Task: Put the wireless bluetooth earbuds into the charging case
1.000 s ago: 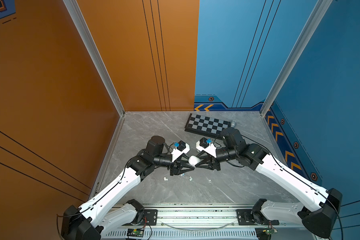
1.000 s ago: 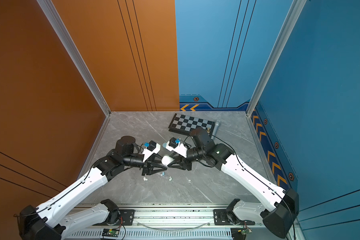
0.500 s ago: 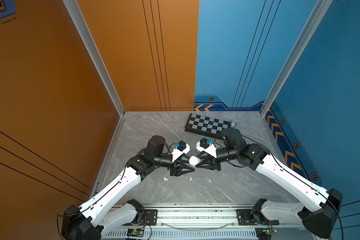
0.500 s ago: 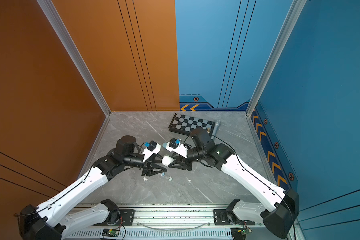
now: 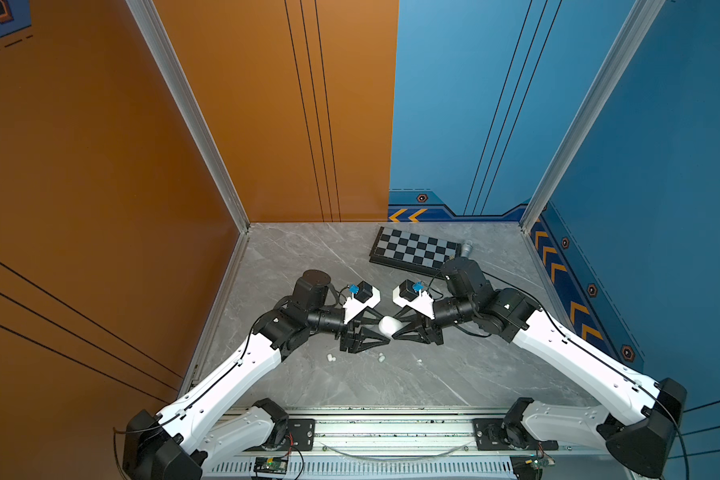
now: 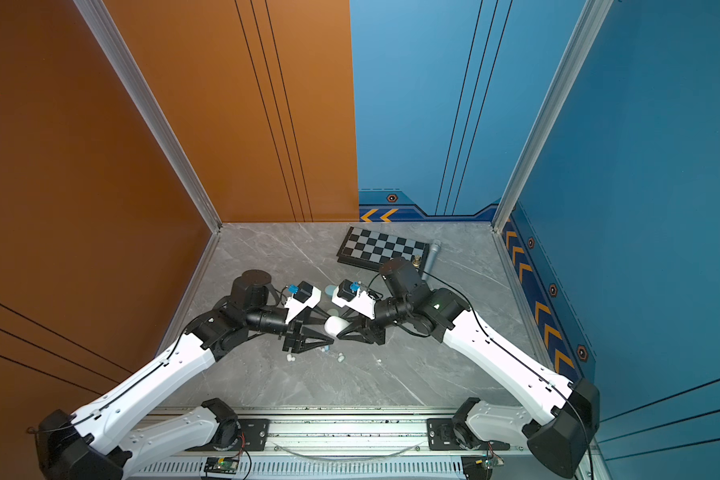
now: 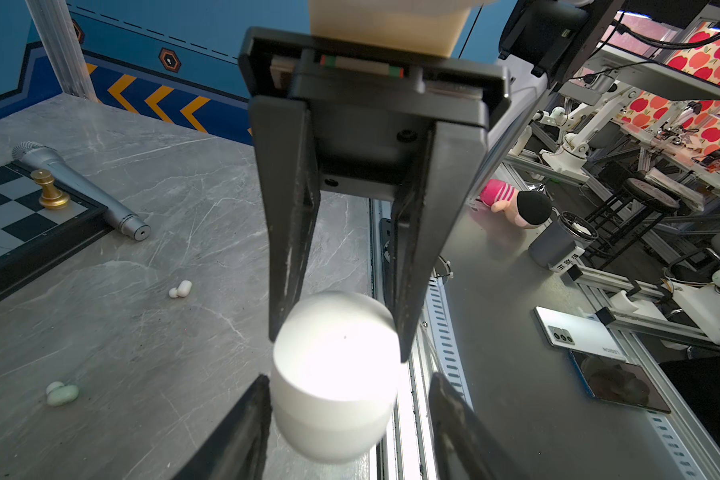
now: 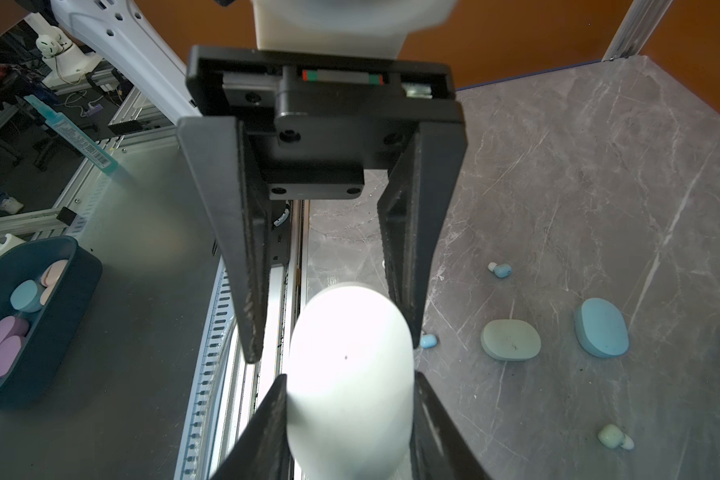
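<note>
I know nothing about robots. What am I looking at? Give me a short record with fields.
Held item: white charging case, above the table
Right gripper: fingers clamped on the case
Left gripper: fingers open, loosely around the case
Loose on table: light blue earbud, pale green earbud, white earbud
Other cases: pale green case, light blue case
Clutter: chessboard, gold chess pawn, microphone

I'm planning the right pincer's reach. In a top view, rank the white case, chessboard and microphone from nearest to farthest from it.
1. The white case: held in the right pincer, mid-table.
2. The chessboard: behind it, toward the back wall.
3. The microphone: along the board's right edge.
</note>
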